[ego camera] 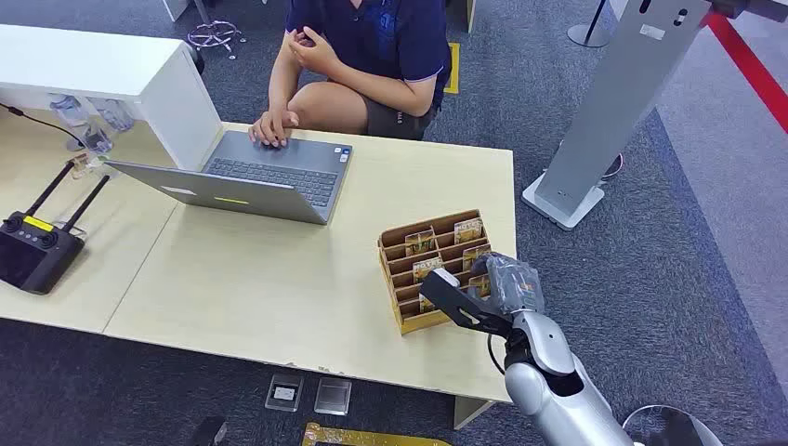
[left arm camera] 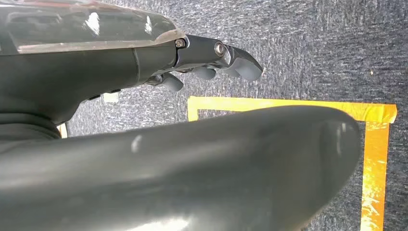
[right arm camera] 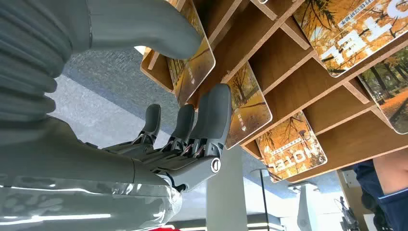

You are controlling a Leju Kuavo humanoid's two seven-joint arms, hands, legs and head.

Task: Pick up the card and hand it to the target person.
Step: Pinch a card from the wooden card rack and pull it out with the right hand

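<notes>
A brown wooden card rack (ego camera: 409,321) stands on the table's near right part, with several autumn-photo hotel cards in its slots. My right hand (ego camera: 488,288) is at the rack's near right corner. In the right wrist view the hand (right arm camera: 192,139) is open around one card (right arm camera: 195,67) that still sits in its slot, with a gap between the thumb (right arm camera: 144,29) and the fingers (right arm camera: 214,110). The target person (ego camera: 372,46) sits across the table, one hand on a laptop (ego camera: 251,177). My left hand (left arm camera: 211,53) hangs over the carpet, holding nothing.
A black remote controller (ego camera: 37,246) with antennas lies at the table's left. A white box (ego camera: 111,65) stands at the back left. A grey kiosk stand (ego camera: 604,121) rises on the carpet to the right. Yellow floor tape (left arm camera: 288,103) marks the carpet below.
</notes>
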